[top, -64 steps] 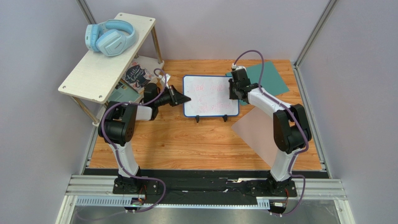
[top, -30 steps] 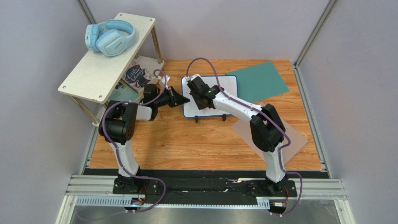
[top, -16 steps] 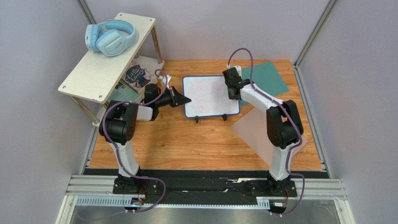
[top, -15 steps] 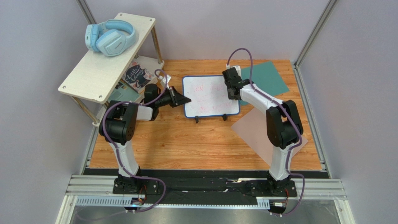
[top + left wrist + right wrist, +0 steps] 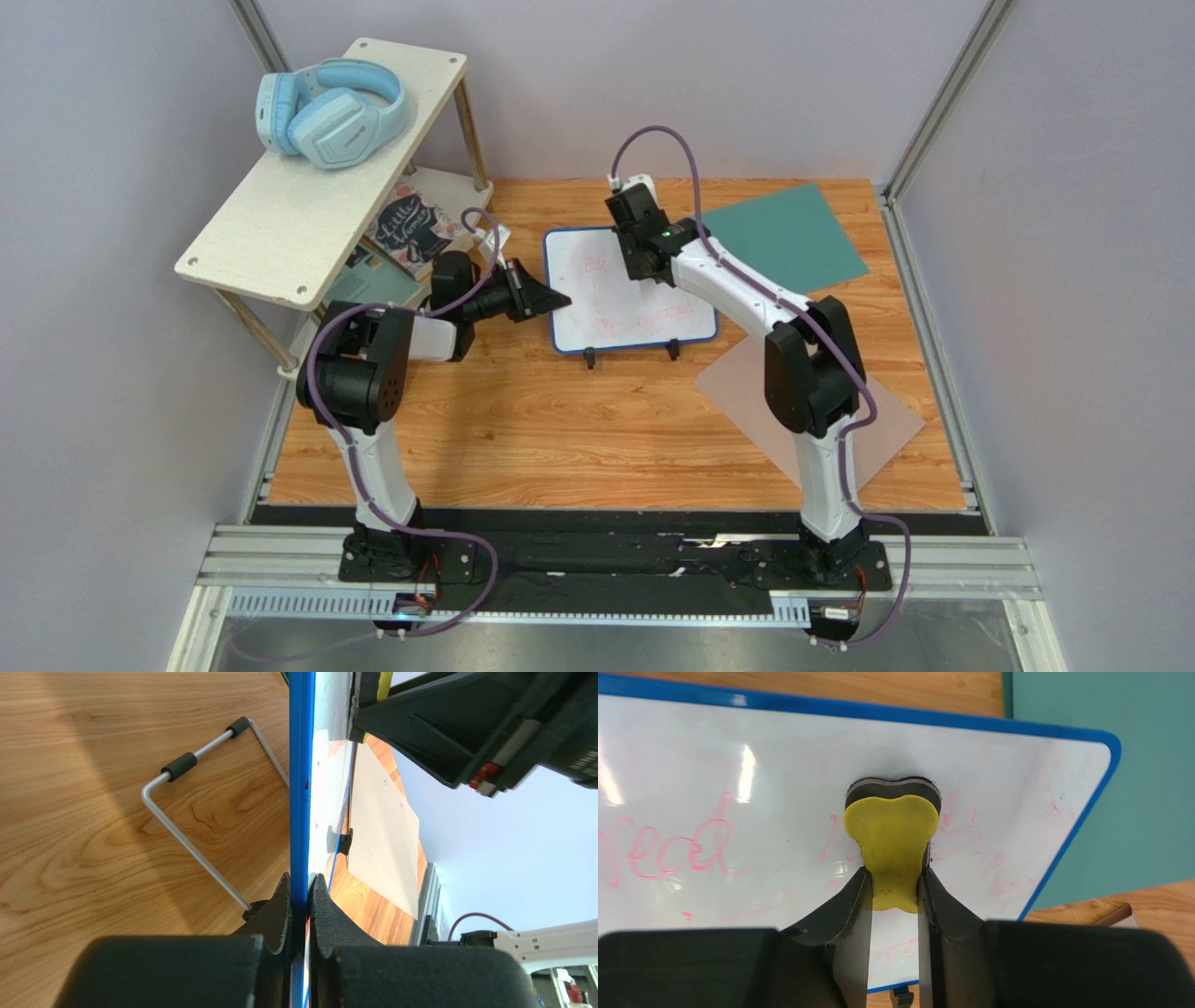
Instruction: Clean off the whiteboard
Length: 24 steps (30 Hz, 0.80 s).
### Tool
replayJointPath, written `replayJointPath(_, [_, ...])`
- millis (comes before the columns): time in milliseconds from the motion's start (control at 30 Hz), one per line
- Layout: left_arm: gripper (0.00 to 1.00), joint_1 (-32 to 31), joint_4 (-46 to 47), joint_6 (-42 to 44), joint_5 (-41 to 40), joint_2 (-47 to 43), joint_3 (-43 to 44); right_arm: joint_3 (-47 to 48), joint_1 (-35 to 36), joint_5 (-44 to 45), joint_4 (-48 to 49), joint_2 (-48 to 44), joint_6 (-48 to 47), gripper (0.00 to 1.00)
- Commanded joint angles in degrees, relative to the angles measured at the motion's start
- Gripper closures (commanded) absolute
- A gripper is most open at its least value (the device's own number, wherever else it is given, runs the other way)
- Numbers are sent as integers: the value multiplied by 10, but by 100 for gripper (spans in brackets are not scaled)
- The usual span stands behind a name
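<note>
The whiteboard (image 5: pixel 617 301), glossy white with a blue frame and pink scribbles, stands tilted at the table's back middle. My left gripper (image 5: pixel 554 298) is shut on its left edge; the left wrist view shows the blue frame (image 5: pixel 302 777) edge-on between my jaws (image 5: pixel 300 889). My right gripper (image 5: pixel 643 259) is shut on a yellow eraser (image 5: pixel 894 840) with a dark felt base, pressed on the board's upper middle (image 5: pixel 738 812). Pink writing shows left and right of the eraser.
A teal sheet (image 5: pixel 779 235) lies behind the board at the right. A grey-brown sheet (image 5: pixel 828 406) lies at the front right. A white shelf (image 5: pixel 281 210) with blue headphones (image 5: pixel 330 112) stands at the back left. The board's wire stand (image 5: pixel 186 822) rests on the wood.
My right gripper has swept the eraser from the board's right side leftward to its upper middle. Earlier it went left, then back right. The left gripper has kept hold of the board.
</note>
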Motion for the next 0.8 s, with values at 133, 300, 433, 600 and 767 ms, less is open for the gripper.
replayJointPath(133, [100, -3, -46, 61, -31, 10, -6, 104, 83, -66, 35, 88, 2, 100])
replayJointPath(300, [100, -3, -46, 61, -30, 11, -6, 135, 107, -81, 24, 113, -6, 100])
replayJointPath(433, [100, -3, -46, 61, -31, 10, -6, 148, 111, -48, 16, 123, -13, 100])
replayJointPath(600, [100, -3, -47, 61, -33, 8, -7, 135, 84, 33, 1, 117, 2, 100])
replayJointPath(767, [100, -3, -47, 61, -34, 8, -8, 83, 23, 49, 0, 88, 20, 100])
